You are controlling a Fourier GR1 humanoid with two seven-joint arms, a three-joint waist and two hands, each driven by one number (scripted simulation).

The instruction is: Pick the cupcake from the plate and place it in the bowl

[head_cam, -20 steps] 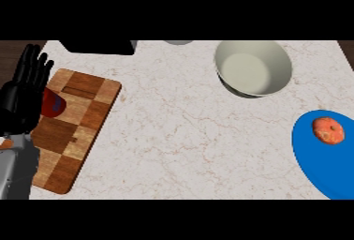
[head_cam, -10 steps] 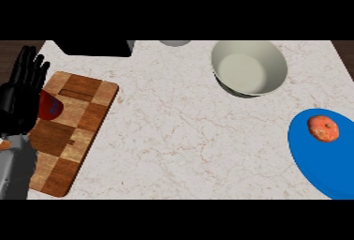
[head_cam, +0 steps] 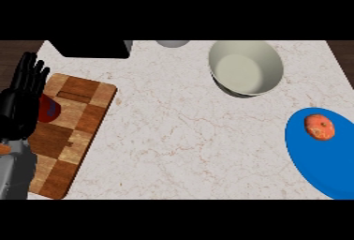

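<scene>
I saw the left robot hand (head_cam: 21,105) at the left edge of my head view, released, its fingers straight and pointing up, gripping nothing. It lay over the left side of a wooden cutting board (head_cam: 76,126), partly covering a dark red object (head_cam: 50,108) on it. Across the marbled surface (head_cam: 173,140), well apart from that hand, the pale bowl (head_cam: 242,75) stood near the far edge. The cupcake (head_cam: 319,126) sat on the blue plate (head_cam: 318,164) at the right edge, near the bowl but not touching it.
</scene>
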